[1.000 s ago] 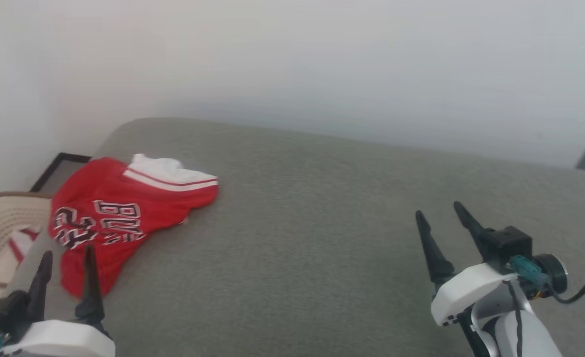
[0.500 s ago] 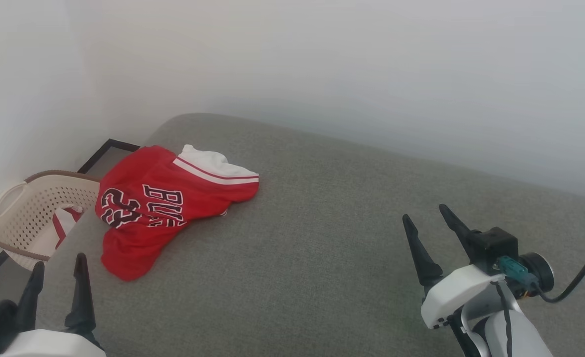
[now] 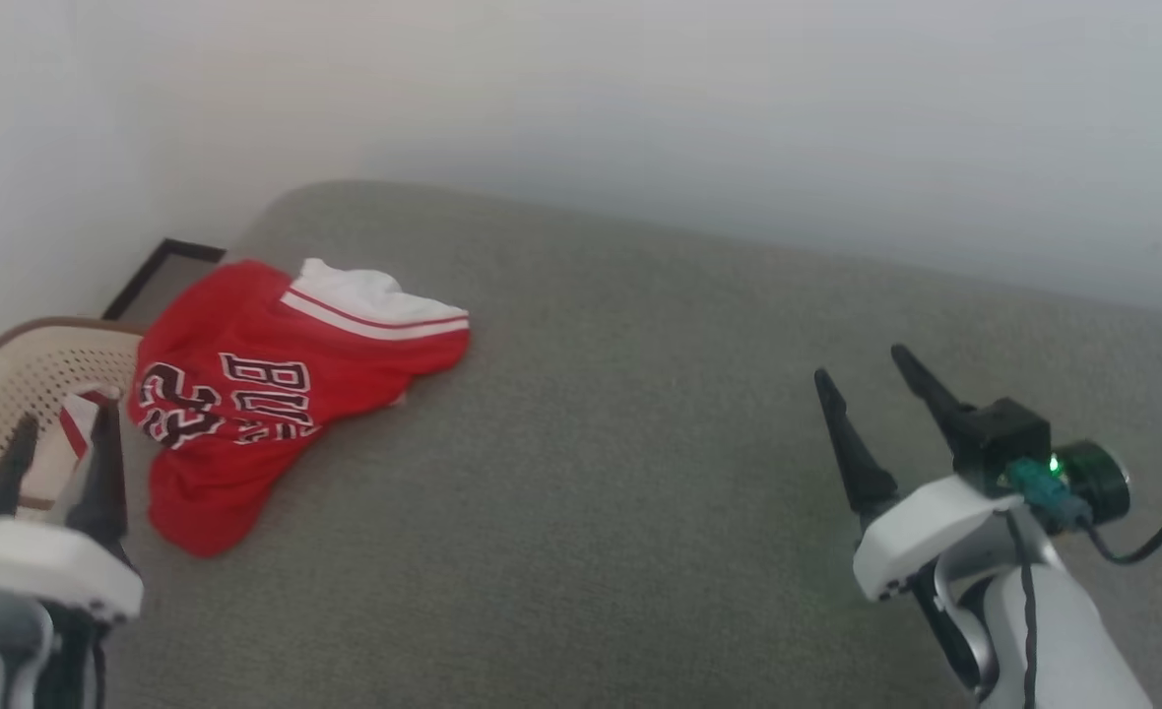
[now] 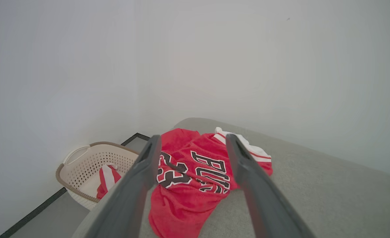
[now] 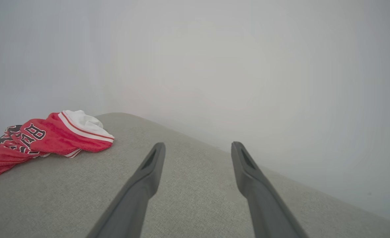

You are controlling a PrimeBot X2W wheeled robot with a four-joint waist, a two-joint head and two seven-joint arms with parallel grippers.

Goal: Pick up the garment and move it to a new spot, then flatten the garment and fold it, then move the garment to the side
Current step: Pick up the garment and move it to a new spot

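The garment lay crumpled near the far left corner of the grey upholstered surface, possibly a sofa seat. Its white sleeve end was toward the wall and its black print faced up. I had my left end effector hovering near the garment's front edge, fingers spread wide and empty. My right end effector hung well apart from it over bare fabric, also spread wide, gripping nothing. Beside the surface's left edge stood a perforated cream basket with a red-and-white cloth inside.
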